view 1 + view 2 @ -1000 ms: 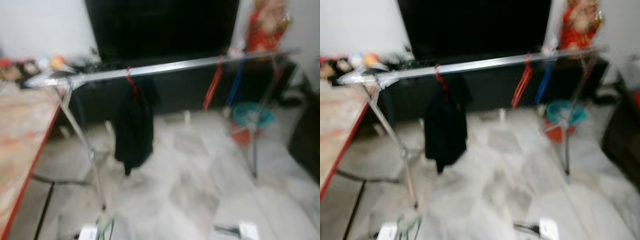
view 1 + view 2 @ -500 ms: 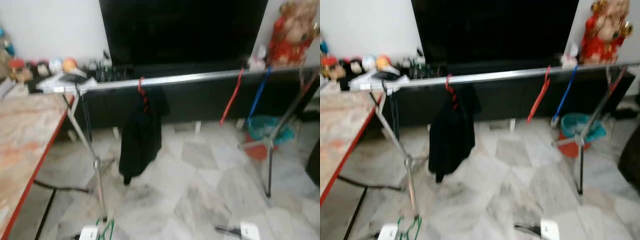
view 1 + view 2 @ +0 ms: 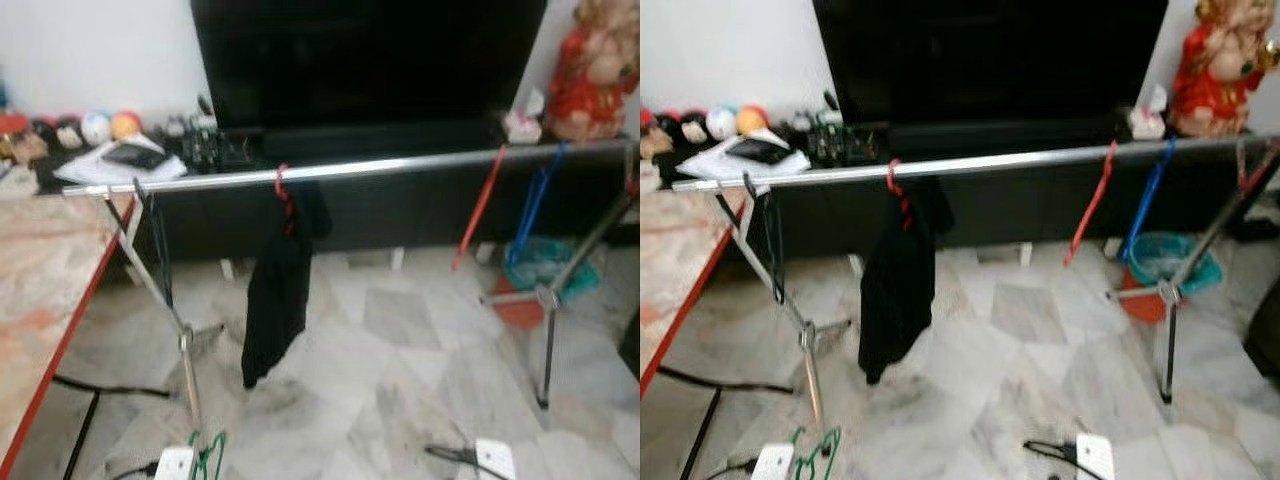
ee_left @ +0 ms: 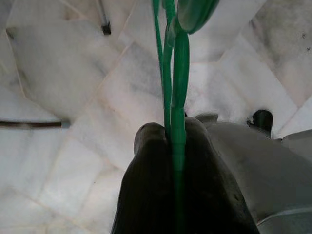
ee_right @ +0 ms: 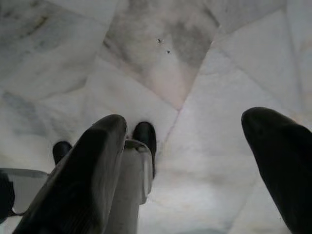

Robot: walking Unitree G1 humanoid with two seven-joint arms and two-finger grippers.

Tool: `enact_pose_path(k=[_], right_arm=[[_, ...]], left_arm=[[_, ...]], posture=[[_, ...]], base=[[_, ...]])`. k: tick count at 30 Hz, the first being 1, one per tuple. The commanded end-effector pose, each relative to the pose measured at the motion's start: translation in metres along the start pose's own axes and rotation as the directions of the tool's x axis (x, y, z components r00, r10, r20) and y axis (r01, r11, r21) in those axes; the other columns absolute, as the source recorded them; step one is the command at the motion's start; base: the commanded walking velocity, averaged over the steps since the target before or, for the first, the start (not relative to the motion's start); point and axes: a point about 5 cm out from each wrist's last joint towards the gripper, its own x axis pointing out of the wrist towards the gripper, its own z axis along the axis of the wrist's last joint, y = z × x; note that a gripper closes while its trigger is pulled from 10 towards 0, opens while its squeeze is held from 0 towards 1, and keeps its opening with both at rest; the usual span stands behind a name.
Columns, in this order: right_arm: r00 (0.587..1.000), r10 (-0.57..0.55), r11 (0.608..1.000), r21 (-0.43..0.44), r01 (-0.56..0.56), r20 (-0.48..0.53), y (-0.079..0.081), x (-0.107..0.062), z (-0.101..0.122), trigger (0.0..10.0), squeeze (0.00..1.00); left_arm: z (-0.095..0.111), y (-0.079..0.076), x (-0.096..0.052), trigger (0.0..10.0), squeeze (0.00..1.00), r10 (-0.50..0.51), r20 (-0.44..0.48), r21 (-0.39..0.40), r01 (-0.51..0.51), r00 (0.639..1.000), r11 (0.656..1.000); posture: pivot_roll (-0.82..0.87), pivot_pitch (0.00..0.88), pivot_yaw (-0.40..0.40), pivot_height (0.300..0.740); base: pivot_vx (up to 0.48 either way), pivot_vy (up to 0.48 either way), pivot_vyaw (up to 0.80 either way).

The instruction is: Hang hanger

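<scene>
Green hanger (image 4: 176,73): pinched between the pressed-together fingers of the left gripper (image 4: 173,146), low, wire running straight out from the fingertips; hook direction unclear. Not yet hung; lift to rail (image 3: 400,165) remains. Rail, well beyond the fingers, carries black garment (image 3: 278,290). Right gripper (image 5: 195,161): fingers spread, empty, over floor (image 5: 161,73).

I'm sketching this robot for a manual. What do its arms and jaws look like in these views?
The left gripper has smooth, rounded black fingers, thick and glossy, on a pale silver-grey body. The right gripper has the same long black fingers with blunt rounded tips. In the head views, each arm ends in a white boxy piece, with a dark cable by the right one.
</scene>
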Motion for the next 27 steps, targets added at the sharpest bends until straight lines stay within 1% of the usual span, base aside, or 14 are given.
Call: enact_pose_path(k=[1, 6, 15, 27], right_arm=[[1.0, 0.007, 1.0, 0.001, -0.007, -0.001, 0.003, 0.0, -0.0027, 10.0, 0.0], [1.0, -0.016, 1.0, 0.015, 0.016, 0.008, 0.0014, -0.0002, -0.0029, 10.0, 0.0], [1.0, -0.016, 1.0, 0.003, 0.016, 0.009, 0.0014, -0.0001, -0.0026, 10.0, 0.0], [1.0, -0.014, 1.0, -0.01, 0.014, 0.006, 0.0016, -0.0001, -0.0023, 10.0, 0.0]], left_arm=[[-0.0048, 0.0036, -0.0012, 10.0, 0.0, 0.011, -0.022, 0.03, -0.011, 1.0, 0.999], [-0.0052, 0.0034, -0.0011, 10.0, 0.0, 0.014, -0.025, 0.037, -0.013, 1.0, 0.999], [-0.0049, 0.0034, -0.0011, 10.0, 0.0, 0.01, -0.029, 0.06, -0.008, 1.0, 0.998], [-0.0045, 0.0036, -0.0011, 10.0, 0.0, 0.012, -0.028, 0.06, -0.01, 1.0, 0.998]], posture=[[0.07, 0.0, 0.007, 0.732], [0.08, 0.0, 0.003, 0.732], [0.06, 0.0, 0.012, 0.732], [0.06, 0.0, 0.011, 0.732]], base=[[0.0, 0.0, 0.0], [0.0, 0.0, 0.0], [0.0, 0.0, 0.0], [0.0, -0.275, 0.0]])
